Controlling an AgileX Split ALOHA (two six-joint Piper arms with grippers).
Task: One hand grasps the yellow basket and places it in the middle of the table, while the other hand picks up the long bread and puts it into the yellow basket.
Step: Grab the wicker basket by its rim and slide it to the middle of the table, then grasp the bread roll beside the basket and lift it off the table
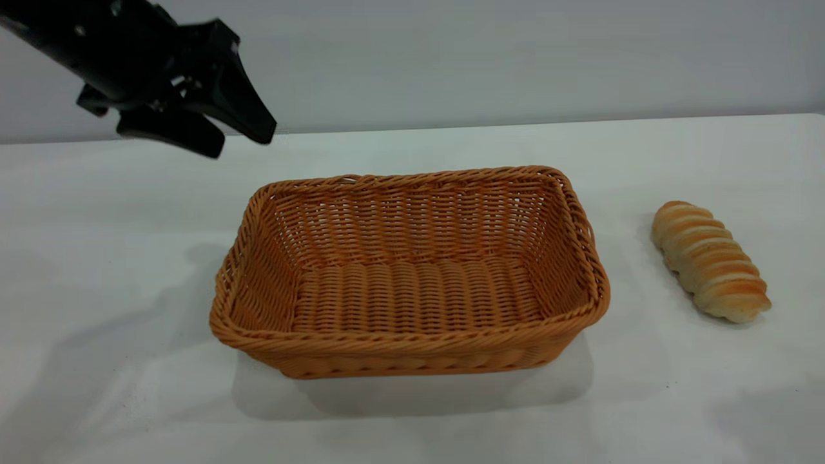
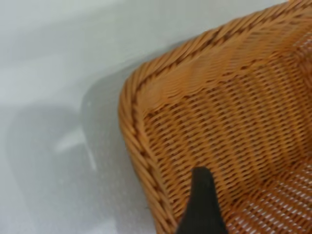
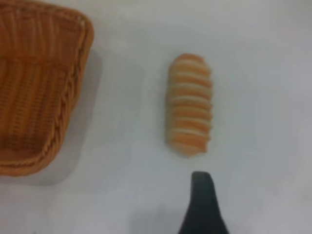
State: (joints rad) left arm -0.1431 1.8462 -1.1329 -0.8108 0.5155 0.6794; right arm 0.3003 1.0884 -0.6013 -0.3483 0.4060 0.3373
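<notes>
The yellow basket [image 1: 412, 341] stands empty in the middle of the table [image 1: 97, 290]. The long bread [image 1: 709, 259] lies on the table to the right of the basket, apart from it. My left gripper [image 1: 238, 142] hangs open and empty above the table, up and to the left of the basket's back-left corner. In the left wrist view one of its fingers [image 2: 202, 204] shows over a corner of the basket [image 2: 146, 151]. My right gripper [image 3: 202, 209] is out of the exterior view. In its wrist view it is open and empty, a short way from one end of the bread [image 3: 190, 105].
A plain grey wall runs behind the table's far edge. The basket's side [image 3: 63, 112] also shows in the right wrist view, with bare table between it and the bread. Bare table lies in front of and left of the basket.
</notes>
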